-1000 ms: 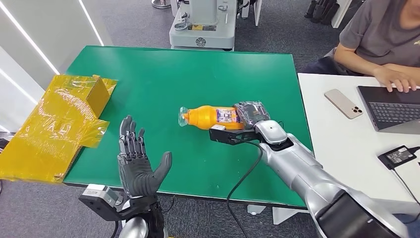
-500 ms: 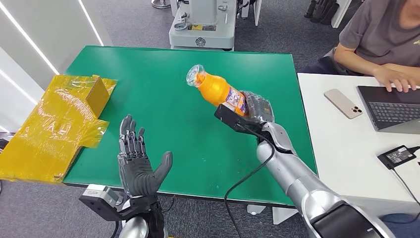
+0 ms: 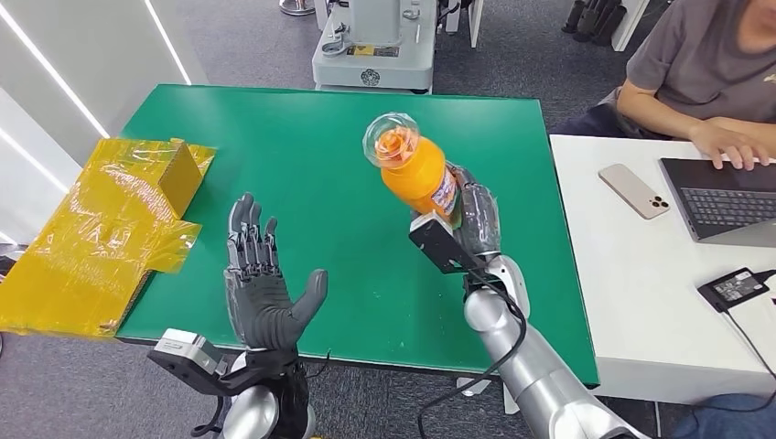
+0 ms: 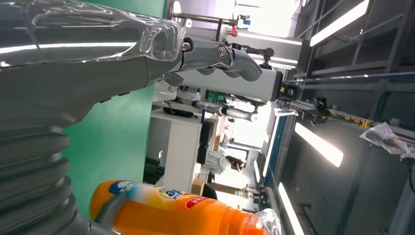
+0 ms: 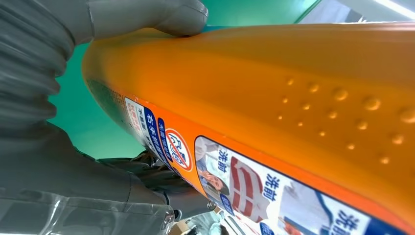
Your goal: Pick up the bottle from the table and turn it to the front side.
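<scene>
Bare green table (image 3: 302,137) across its middle and far edge, yellow taped carton (image 3: 110,229) overhanging the left edge, white desk (image 3: 641,302) seemingly abutting the right edge, grey machine base (image 3: 373,55) beyond the far edge

Grey carpeted floor (image 3: 247,41) around a rectangular green-topped table (image 3: 274,137); white desk (image 3: 631,274) alongside it; bright ceiling strip lights (image 4: 318,144)

One bottle (image 3: 416,165) — one phone (image 3: 634,190)

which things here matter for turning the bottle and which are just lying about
In the job: orange plastic bottle, right hand holding it, open left hand, green table.

Lying about: yellow taped cardboard box, beige phone, dark laptop.
</scene>
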